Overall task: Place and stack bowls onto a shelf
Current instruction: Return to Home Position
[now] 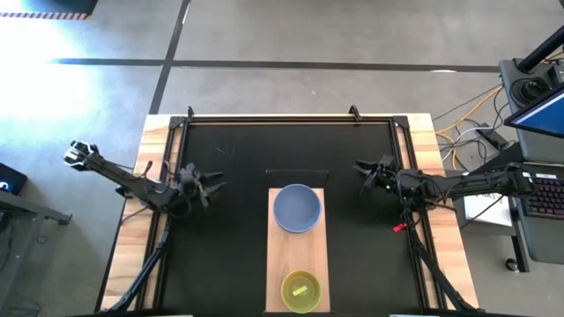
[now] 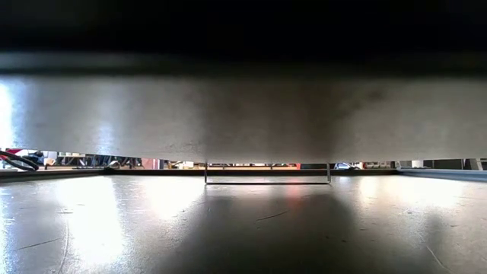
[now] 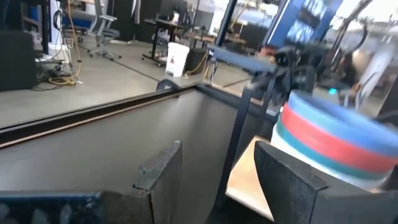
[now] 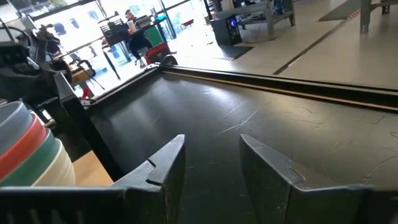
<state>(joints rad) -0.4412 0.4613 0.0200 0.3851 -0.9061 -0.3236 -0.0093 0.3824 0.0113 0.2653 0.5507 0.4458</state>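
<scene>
The pale wooden shelf [image 1: 298, 251] stands raised above the black tabletop, running from the middle to the near edge. On its far end stands a stack of larger bowls [image 1: 297, 209] with a grey-blue one on top. The left wrist view shows blue, red and white bands on the stack [image 3: 329, 140], and the right wrist view shows it too [image 4: 25, 155]. A yellow-green bowl [image 1: 301, 291] sits on the shelf's near end. My left gripper [image 1: 211, 187] [image 3: 217, 171] hovers open, left of the stack. My right gripper [image 1: 361, 169] [image 4: 214, 162] hovers open, right of it.
Black frame rails [image 1: 291, 119] edge the tabletop, with wooden strips [image 1: 154, 167] outside them. A thin wire outline [image 2: 266, 175] stands just beyond the shelf's far end. Bare black tabletop [image 1: 229, 255] lies on both sides of the shelf. Cables and a keyboard [image 1: 546, 194] sit off to the right.
</scene>
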